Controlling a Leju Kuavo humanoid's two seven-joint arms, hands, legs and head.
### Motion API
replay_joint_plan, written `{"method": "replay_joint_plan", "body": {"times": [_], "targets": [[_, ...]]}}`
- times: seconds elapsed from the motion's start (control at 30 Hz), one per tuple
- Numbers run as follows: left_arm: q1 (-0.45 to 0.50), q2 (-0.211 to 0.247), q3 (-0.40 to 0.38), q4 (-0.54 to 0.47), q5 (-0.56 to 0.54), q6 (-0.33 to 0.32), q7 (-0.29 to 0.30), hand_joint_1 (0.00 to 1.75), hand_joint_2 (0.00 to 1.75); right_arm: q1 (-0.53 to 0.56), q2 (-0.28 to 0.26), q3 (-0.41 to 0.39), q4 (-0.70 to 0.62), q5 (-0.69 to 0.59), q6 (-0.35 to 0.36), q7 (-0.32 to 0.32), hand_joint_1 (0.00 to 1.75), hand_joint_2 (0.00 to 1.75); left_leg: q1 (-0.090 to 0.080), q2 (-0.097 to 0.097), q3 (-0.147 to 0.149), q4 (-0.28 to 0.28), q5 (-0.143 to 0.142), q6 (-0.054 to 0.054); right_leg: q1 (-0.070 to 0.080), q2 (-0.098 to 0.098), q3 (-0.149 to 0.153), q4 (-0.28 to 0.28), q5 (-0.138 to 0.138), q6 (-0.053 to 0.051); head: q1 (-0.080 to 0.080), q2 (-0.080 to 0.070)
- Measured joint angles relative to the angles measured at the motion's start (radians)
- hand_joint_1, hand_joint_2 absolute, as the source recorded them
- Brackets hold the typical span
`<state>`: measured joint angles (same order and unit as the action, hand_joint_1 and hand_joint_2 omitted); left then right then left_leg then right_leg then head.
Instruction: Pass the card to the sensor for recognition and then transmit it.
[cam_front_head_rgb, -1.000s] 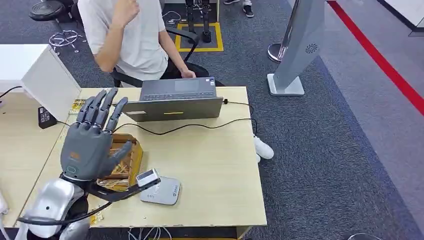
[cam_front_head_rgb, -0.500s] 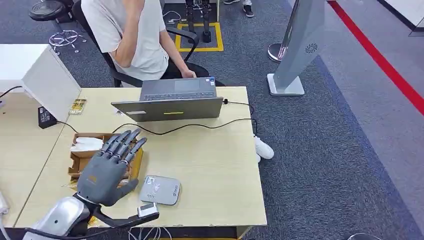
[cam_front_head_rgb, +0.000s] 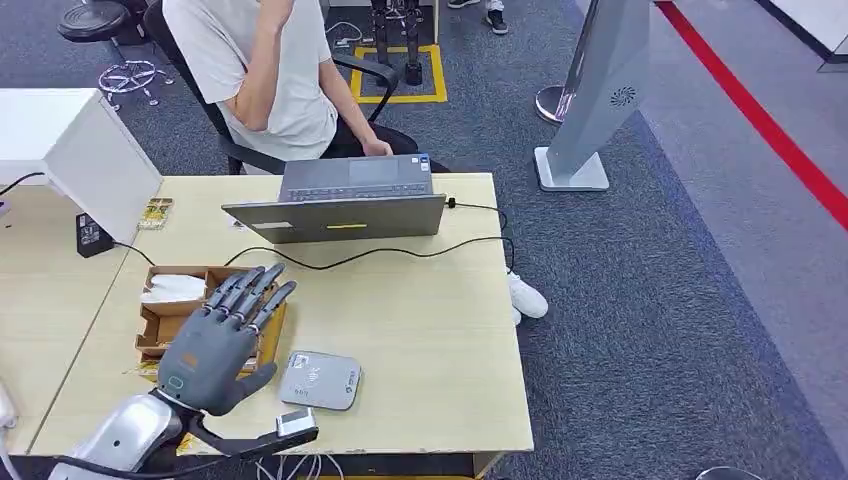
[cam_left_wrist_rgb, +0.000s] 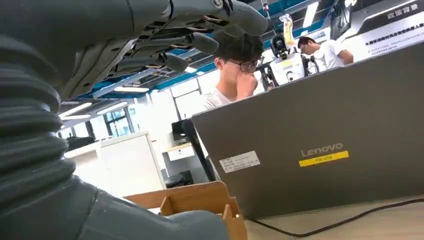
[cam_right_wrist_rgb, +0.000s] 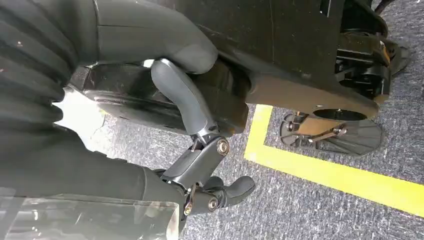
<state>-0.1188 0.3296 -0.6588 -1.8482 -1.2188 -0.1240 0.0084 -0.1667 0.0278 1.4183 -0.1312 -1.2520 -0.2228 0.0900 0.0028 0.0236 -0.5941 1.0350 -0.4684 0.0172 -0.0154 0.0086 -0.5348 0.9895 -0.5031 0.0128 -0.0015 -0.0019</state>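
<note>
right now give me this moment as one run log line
left hand: open, fingers spread, over card box | right hand: hanging, fingers curled, holding nothing | sensor: bare, on table

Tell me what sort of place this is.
Probably an office or lab floor used as a demo space: a person at a laptop on a wooden desk, grey carpet with floor tape, a standing kiosk.

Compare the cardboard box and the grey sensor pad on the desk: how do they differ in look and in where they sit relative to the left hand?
The cardboard box is brown, open-topped, with walls and dividers; the sensor pad is grey, flat and low with rounded corners. The left hand, fingers spread, hovers over the box's near corner and partly hides it; the pad lies fully visible beside the hand. Both rest on the wooden desk near its front edge.
</note>
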Motion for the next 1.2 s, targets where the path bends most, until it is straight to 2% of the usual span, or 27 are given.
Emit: {"method": "replay_joint_plan", "body": {"times": [0.47, 0.53, 0.63, 0.7, 1.2], "targets": [[0.001, 0.001, -0.001, 0.002, 0.002, -0.003, 0.003, 0.00, 1.75, 0.000, 0.000, -0.003, 0.000, 0.000, 0.000, 0.000, 0.00, 1.75, 0.000, 0.000, -0.001, 0.000, 0.000, 0.000, 0.000, 0.000, 0.002, 0.000, 0.000, 0.000, 0.000, 0.000], [0.048, 0.005, 0.006, 0.020, 0.081, -0.080, 0.073, 0.00, 1.75, -0.001, 0.000, -0.003, 0.000, 0.002, -0.001, 0.016, 0.00, 1.75, -0.001, 0.002, 0.002, -0.001, -0.001, -0.001, -0.001, 0.002, 0.003, 0.000, 0.000, 0.000, 0.002, 0.000], [0.144, 0.015, 0.011, 0.105, 0.112, -0.023, 0.077, 0.00, 1.75, -0.002, -0.001, -0.003, 0.000, 0.002, -0.002, 0.024, 0.00, 1.75, 0.000, 0.006, 0.003, -0.001, -0.003, -0.001, -0.001, 0.007, 0.000, 0.000, -0.001, -0.001, -0.001, 0.000], [0.186, 0.026, 0.012, 0.135, 0.123, 0.002, 0.074, 0.00, 1.75, -0.002, -0.002, -0.003, 0.000, 0.001, -0.002, 0.025, 0.00, 1.75, 0.000, 0.004, 0.003, -0.001, -0.003, -0.001, 0.000, 0.003, 0.001, -0.001, -0.002, -0.002, -0.001, 0.000], [0.258, 0.066, 0.012, 0.161, 0.185, 0.006, 0.133, 0.00, 1.75, -0.003, -0.002, -0.003, 0.000, 0.000, -0.002, 0.031, 0.00, 1.75, 0.000, 0.000, 0.003, -0.001, -0.004, -0.002, 0.000, 0.000, 0.002, 0.000, -0.003, -0.002, -0.001, 0.000]]}}
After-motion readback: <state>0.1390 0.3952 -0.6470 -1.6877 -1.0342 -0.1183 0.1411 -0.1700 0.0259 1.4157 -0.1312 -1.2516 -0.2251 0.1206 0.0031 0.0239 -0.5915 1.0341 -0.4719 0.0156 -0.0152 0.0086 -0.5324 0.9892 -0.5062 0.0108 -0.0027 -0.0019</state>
